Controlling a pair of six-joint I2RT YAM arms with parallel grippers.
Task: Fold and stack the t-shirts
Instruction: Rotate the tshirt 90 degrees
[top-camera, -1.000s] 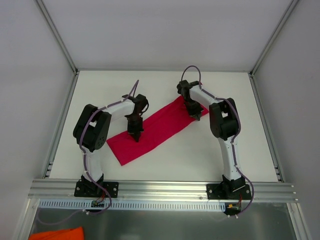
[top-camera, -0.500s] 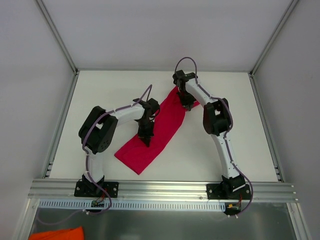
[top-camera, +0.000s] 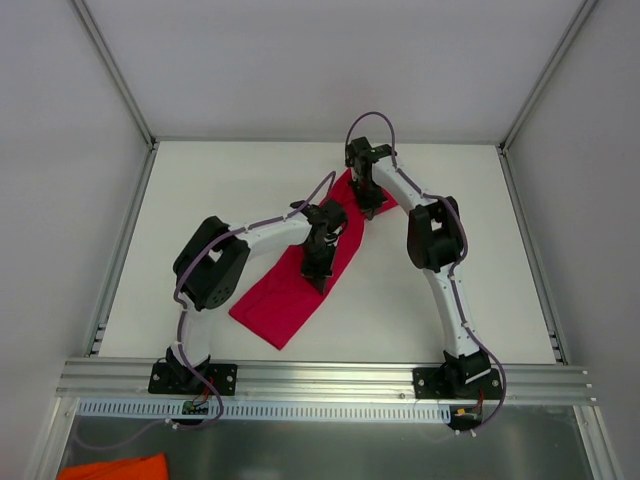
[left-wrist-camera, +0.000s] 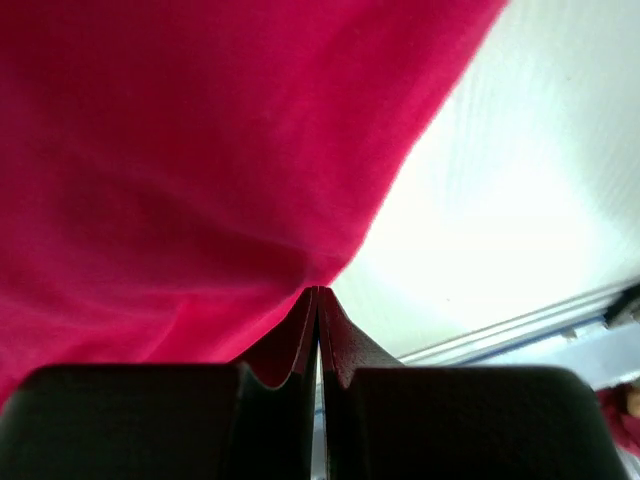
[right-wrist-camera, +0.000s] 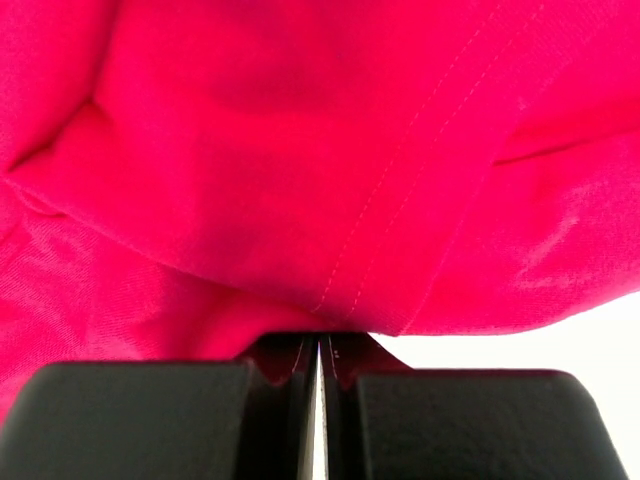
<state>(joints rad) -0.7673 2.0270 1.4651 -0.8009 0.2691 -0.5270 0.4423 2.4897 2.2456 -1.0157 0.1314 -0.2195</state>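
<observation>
A crimson t-shirt (top-camera: 283, 303) lies on the white table as a long folded strip, running from near left up to the far middle. My left gripper (top-camera: 320, 284) is shut at the strip's right edge near its middle; in the left wrist view the closed tips (left-wrist-camera: 318, 291) are at the t-shirt's edge. My right gripper (top-camera: 371, 209) is shut on the far end of the strip. The right wrist view shows the hemmed t-shirt (right-wrist-camera: 300, 150) filling the frame, with the gripper (right-wrist-camera: 320, 339) closed on it.
An aluminium rail (top-camera: 320, 376) runs along the table's near edge, with both arm bases on it. An orange cloth (top-camera: 112, 467) lies below the rail at the near left. White walls with metal posts enclose the table on three sides.
The strip has swung from a shallow diagonal to a steeper one. My left gripper moved right with it; my right gripper moved left and farther back with the far end.
</observation>
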